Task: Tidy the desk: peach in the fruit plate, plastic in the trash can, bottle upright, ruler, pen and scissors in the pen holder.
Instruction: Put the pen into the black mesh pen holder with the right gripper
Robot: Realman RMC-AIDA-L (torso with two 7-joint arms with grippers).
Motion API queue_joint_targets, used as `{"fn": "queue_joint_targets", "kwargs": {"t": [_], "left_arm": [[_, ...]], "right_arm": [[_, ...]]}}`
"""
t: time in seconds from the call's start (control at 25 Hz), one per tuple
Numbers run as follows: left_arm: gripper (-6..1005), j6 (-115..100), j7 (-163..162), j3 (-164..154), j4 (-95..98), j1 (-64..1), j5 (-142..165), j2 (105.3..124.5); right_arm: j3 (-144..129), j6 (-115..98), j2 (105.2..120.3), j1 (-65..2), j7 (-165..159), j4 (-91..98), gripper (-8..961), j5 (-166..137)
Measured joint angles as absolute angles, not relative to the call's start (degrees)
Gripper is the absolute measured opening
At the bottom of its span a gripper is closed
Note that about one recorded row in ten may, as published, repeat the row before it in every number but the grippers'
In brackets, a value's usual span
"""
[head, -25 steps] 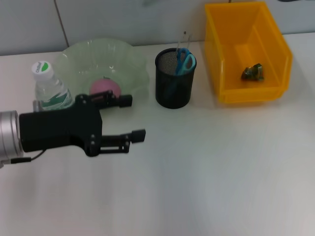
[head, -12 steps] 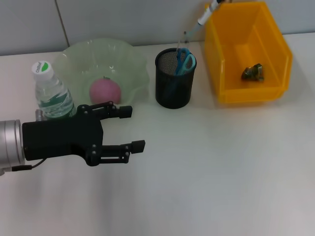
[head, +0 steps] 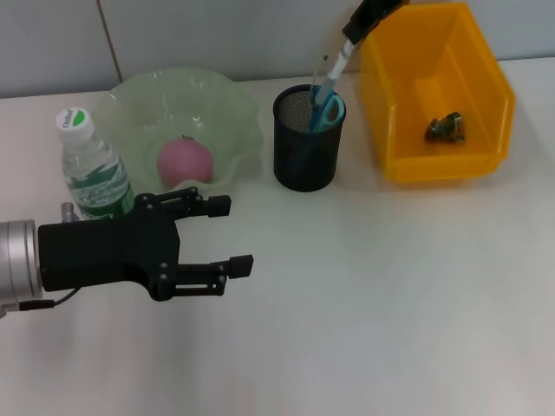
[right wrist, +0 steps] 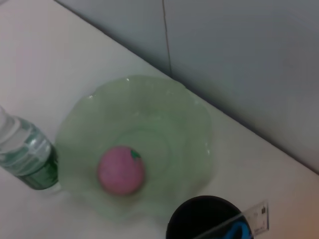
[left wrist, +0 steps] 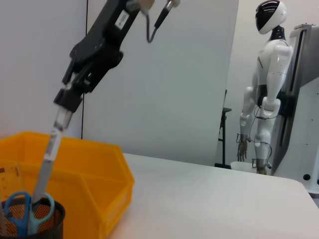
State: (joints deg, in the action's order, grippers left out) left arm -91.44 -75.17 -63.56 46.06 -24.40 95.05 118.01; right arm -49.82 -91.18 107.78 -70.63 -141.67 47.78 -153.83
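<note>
My right gripper [head: 357, 26] reaches in from the far edge, shut on a white pen [head: 334, 69]. The pen slants down, its tip at the rim of the black mesh pen holder [head: 305, 152]. The left wrist view shows that gripper [left wrist: 69, 93] and the pen [left wrist: 49, 162] above the blue scissors [left wrist: 27, 219]. The scissors [head: 328, 108] stand in the holder with a clear ruler [right wrist: 256, 218]. The pink peach [head: 184, 160] lies in the green fruit plate [head: 238, 108]. The bottle [head: 91, 169] stands upright. The plastic [head: 445, 128] lies in the yellow trash can [head: 494, 104]. My left gripper [head: 227, 234] hovers open and holds nothing, in front of the plate.
The left arm's black body [head: 104, 251] stretches along the table's left side, close to the bottle. Bare white tabletop [head: 390, 303] fills the front and right. A grey wall [head: 217, 35] runs behind the table.
My right gripper has come into view from the far edge and lowered the pen to the pen holder. My left gripper has drifted slightly back towards the front left.
</note>
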Motion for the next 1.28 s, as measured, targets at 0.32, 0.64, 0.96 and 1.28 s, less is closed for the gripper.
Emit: {"fn": "queue_joint_targets", "kwargs": {"t": [0.32,0.64,0.96,1.28], "left_arm": [[832,-92.33,-75.14,-63.66,45.97,-24.03,95.1,118.02],[832,-92.25,-75.14,-63.49,45.52,-23.82,97.7,118.11],[832,-92.32,-75.38,-63.28,45.44,-23.81,99.22,118.13],[832,-92.52,-75.72,-63.28,45.44,-23.82,99.23,118.01]], "right_arm": [[-53.69,-81.44,109.26,-72.39,-141.22,39.13,173,-153.83],[-56.97,-77.64,110.78,-73.74,-141.11,34.52,176,-154.18],[-57.48,-76.99,111.46,-73.66,-142.23,34.4,180,-154.65],[-57.48,-76.19,111.66,-73.21,-143.15,35.08,271,-155.0]]}}
